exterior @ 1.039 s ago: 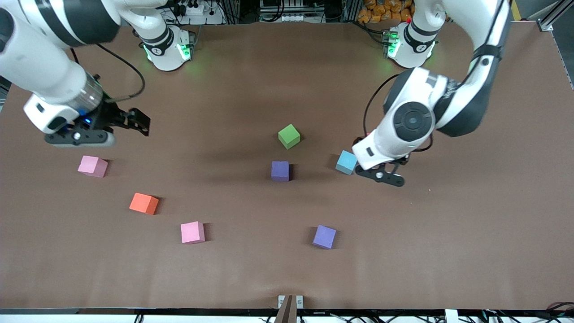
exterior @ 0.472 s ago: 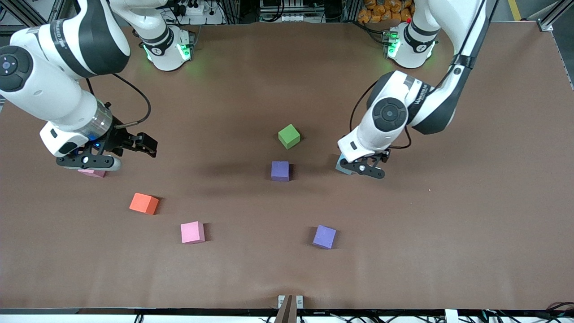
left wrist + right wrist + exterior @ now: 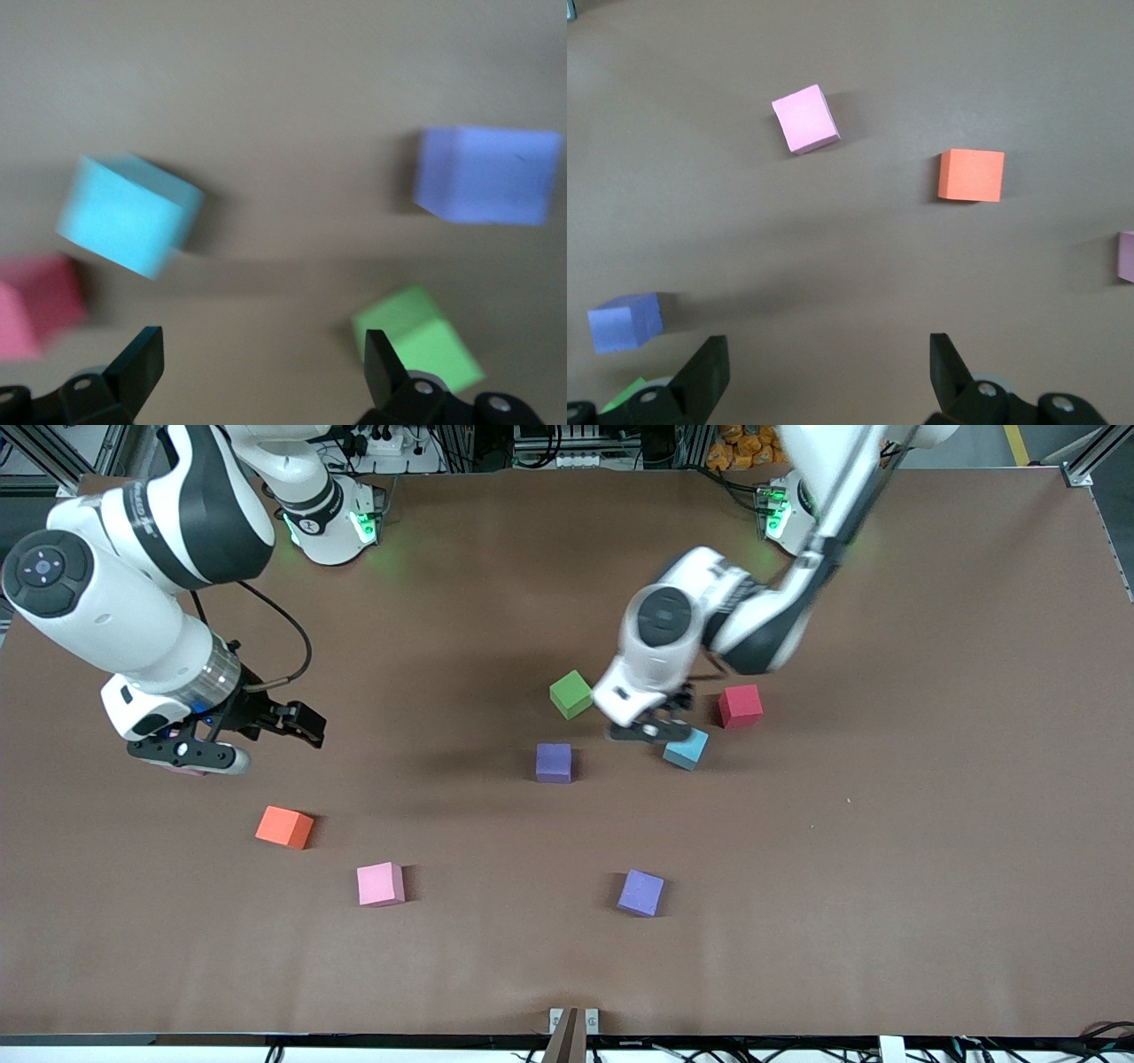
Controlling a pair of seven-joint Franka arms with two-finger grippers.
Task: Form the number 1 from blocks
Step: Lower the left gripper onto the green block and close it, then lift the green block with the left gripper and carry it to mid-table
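Observation:
Several foam blocks lie apart on the brown table: green [image 3: 570, 693], dark purple [image 3: 554, 763], light blue [image 3: 686, 748], red [image 3: 741, 706], orange [image 3: 284, 827], pink [image 3: 381, 884] and lighter purple [image 3: 640, 892]. My left gripper [image 3: 651, 731] hangs open over bare table between the green and light blue blocks. Its wrist view shows the light blue block [image 3: 128, 226], red [image 3: 35, 301], purple [image 3: 487, 173] and green [image 3: 425, 341], with nothing between the left gripper's [image 3: 261, 354] fingers. My right gripper [image 3: 188, 754] is open and hides a second pink block, whose edge [image 3: 1127, 255] shows in its wrist view.
The right wrist view also holds the pink block [image 3: 806, 118], the orange block [image 3: 972, 174] and a purple block [image 3: 626, 321]; the right gripper [image 3: 827, 359] has only table under it. Both robot bases stand along the table's back edge [image 3: 567, 474].
The left arm has swung toward the right arm's end, passing over the light blue block and uncovering the red block. The right gripper has drifted over the second pink block, hiding it.

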